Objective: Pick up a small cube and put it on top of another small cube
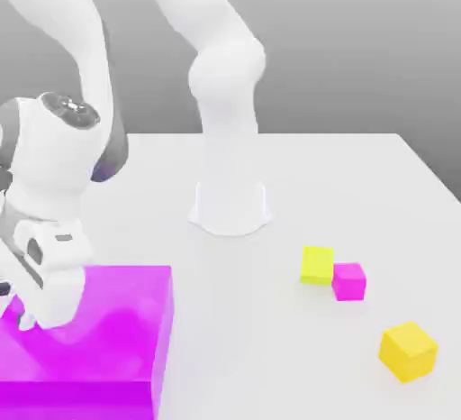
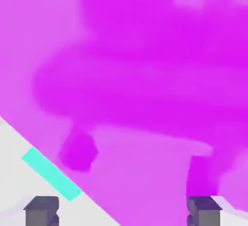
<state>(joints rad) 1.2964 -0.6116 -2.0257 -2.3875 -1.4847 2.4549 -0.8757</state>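
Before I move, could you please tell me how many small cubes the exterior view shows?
3, towards its right: lime cube, pink cube beside it, yellow cube nearer the camera. The big box may hide more.

my arm (image 1: 227, 80) bent up from its base (image 1: 230, 211), wrist (image 1: 56, 152) low at ext. view's left, gripper (image 2: 123, 211) open, fingers (image 2: 42, 211) apart w/ gap btwn

Simulated lab: 1 robot arm (image 1: 226, 85) on plain pale surface (image 1: 243, 319).
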